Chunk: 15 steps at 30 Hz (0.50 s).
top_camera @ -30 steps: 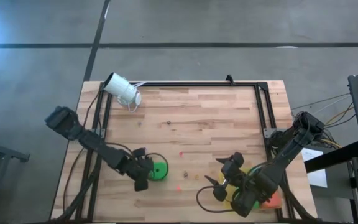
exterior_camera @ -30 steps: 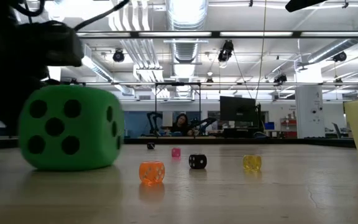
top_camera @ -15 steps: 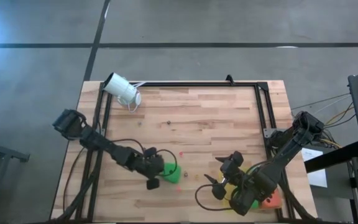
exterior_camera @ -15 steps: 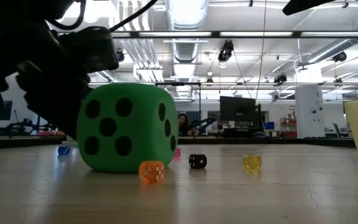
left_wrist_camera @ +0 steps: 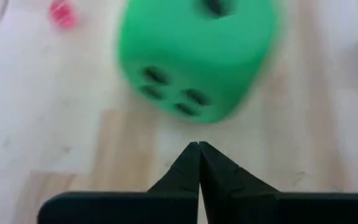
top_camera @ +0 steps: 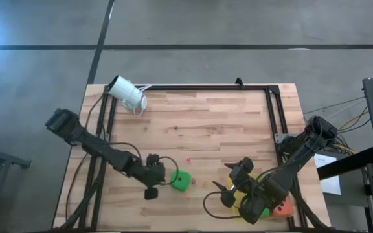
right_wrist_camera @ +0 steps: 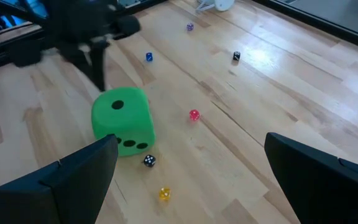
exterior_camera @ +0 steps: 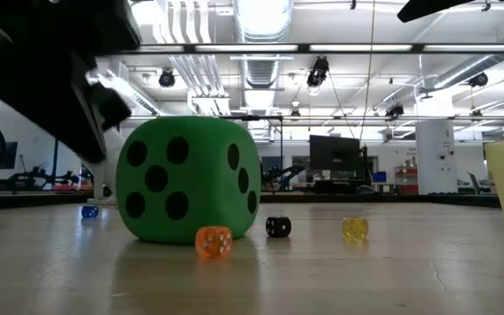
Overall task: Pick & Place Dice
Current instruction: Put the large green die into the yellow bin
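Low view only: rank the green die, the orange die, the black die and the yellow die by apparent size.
1. Green die, largest by far.
2. Orange die, though it sits nearest the camera, so its edge over the next two is unsure.
3. Black die and yellow die look alike; no ranking between them.

Wooden table [top_camera: 225,129], green die [top_camera: 180,181], perhaps specks.

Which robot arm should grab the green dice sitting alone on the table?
Probably the left. Its left gripper sits right beside the green dice, fingers shut and not touching it. The right gripper waits farther off, open, near the table's right side.
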Each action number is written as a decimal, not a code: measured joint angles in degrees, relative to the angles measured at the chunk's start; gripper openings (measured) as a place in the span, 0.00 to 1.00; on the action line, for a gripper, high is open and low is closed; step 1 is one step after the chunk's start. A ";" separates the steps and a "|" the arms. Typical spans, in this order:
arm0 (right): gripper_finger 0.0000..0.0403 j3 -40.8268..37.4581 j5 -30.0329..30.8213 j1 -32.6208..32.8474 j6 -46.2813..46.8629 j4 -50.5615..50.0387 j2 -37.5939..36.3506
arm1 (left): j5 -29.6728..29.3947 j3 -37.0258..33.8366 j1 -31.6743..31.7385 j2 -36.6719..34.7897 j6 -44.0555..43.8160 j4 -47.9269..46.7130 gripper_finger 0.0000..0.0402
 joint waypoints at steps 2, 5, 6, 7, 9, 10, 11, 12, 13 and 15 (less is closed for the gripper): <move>0.99 -0.01 0.00 0.00 0.00 0.00 0.00 | 0.02 0.02 -1.84 -0.54 1.45 3.02 0.01; 0.99 -0.02 0.00 0.00 0.00 0.02 0.00 | 0.00 0.02 -3.96 0.44 3.72 8.99 0.01; 0.99 -0.02 0.00 0.00 0.00 0.02 0.00 | -0.25 0.02 -4.51 1.03 4.11 11.21 0.01; 0.99 -0.04 0.00 0.00 0.00 0.02 0.00 | -0.91 0.02 -4.89 1.79 4.17 12.92 0.01; 0.99 -0.04 0.00 0.00 0.00 0.07 0.00 | -1.53 0.04 -5.10 3.72 4.41 15.83 0.01; 0.99 -0.04 0.00 0.00 0.00 0.07 0.00 | -1.56 0.04 -5.12 4.75 4.56 16.19 0.01; 0.99 -0.08 0.00 0.00 0.00 0.11 0.00 | -1.64 0.04 -5.09 5.79 4.59 16.37 0.01; 0.99 -0.09 0.01 0.00 0.00 0.13 0.00 | -1.75 0.04 -4.98 6.87 4.57 16.47 0.01; 0.99 -0.09 0.00 0.00 0.00 0.11 0.00 | -2.20 0.04 -4.88 7.81 4.36 16.49 0.01; 0.99 -0.11 0.00 0.00 0.00 0.12 0.00 | -4.24 0.02 -4.62 9.35 4.29 16.74 0.01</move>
